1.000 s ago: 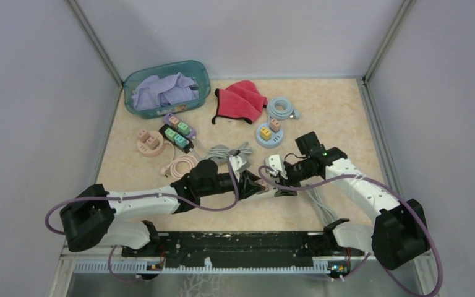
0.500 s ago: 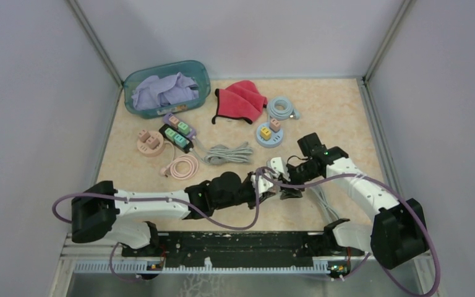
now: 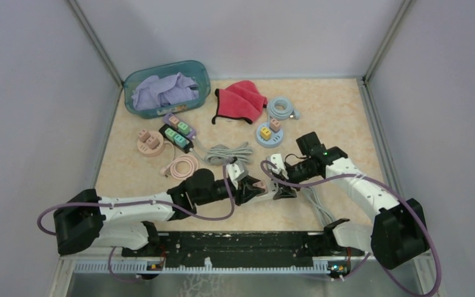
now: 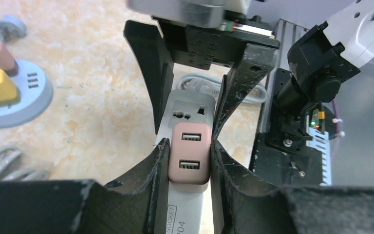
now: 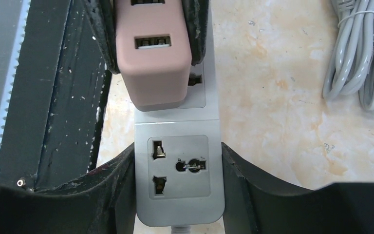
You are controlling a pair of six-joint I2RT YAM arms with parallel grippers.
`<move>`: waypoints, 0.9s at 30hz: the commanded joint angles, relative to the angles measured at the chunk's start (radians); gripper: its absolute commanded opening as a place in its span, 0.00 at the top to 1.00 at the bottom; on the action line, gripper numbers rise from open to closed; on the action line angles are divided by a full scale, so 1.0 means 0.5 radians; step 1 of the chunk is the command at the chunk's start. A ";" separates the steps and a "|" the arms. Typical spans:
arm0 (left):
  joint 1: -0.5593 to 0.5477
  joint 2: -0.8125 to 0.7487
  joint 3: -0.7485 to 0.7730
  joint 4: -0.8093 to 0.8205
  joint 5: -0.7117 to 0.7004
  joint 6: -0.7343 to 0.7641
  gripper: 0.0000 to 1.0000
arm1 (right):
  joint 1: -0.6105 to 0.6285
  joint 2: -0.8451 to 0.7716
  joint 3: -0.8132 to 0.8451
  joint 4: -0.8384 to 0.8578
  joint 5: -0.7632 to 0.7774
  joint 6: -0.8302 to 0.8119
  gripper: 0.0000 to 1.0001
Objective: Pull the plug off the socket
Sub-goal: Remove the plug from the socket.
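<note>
Grips pink plug [image 5: 151, 53] by its 2 flat sides in left end effector [image 4: 187, 146], pins grey socket strip [image 4: 187, 109] in right end effector [image 5: 177, 168]. Rigid, light, slick plastic; probably seated tight.

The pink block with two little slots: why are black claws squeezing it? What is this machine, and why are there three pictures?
These are two robot arms bolted to a table. One picture looks down on both arms from above. The other two come from small cameras on each wrist, so you see the claws up close. The left gripper is closed on the pink plug, a charger block with two slots. The right gripper clamps the grey power strip, probably so it cannot slide. The plug sits on the strip, not yet pulled off. Farther back lie a teal basket of purple cloths, a red cloth, coiled cables and a round blue socket.
</note>
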 commanded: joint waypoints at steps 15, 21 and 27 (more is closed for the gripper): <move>0.212 0.115 0.215 0.130 0.380 -0.230 1.00 | -0.073 0.005 0.094 -0.007 0.063 0.053 1.00; 0.249 0.034 0.079 0.300 0.493 -0.070 1.00 | -0.083 0.002 0.094 -0.007 0.065 0.054 1.00; -0.188 -0.014 0.229 -0.216 0.069 0.735 1.00 | -0.087 0.017 0.097 -0.008 0.058 0.055 1.00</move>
